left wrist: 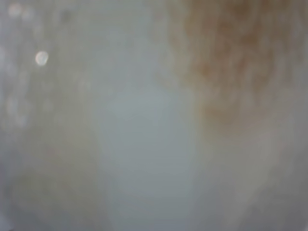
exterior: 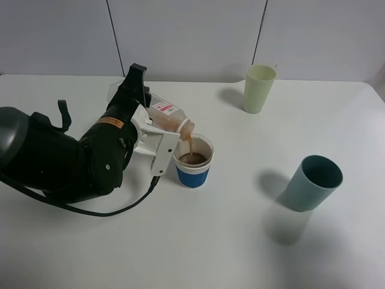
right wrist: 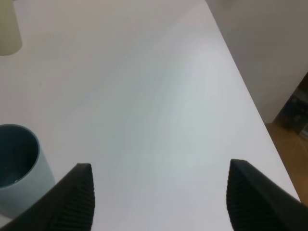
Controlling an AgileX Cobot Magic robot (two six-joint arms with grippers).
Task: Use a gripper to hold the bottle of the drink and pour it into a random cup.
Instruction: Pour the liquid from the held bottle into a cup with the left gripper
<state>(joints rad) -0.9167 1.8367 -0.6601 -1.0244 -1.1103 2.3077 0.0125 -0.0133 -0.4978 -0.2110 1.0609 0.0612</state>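
- Looking from the high camera, the left gripper (exterior: 142, 101) is pinched onto the bottle (exterior: 170, 115), which lies tipped with its mouth pointing away from the arm and downward.
- A brown stream of drink (exterior: 188, 143) falls from the bottle's mouth into the blue-sleeved cup (exterior: 193, 164), which stands upright just past the fingertips, already holding brown liquid.
- A pale green cup (exterior: 258, 88) and a teal cup (exterior: 313, 182) stand on the white table (exterior: 210, 247), both well apart from this gripper.
- Left wrist camera: only a pale grey blur with a brownish patch (left wrist: 231, 57); nothing sharper can be told.
- Right wrist camera: the right gripper (right wrist: 159, 197) hangs over bare table (right wrist: 144, 96) with its ribbed fingers (right wrist: 77, 197) spread wide, gripping nothing.
- The teal cup (right wrist: 19, 163) stands just outside one finger; the pale green cup (right wrist: 8, 29) is far ahead.
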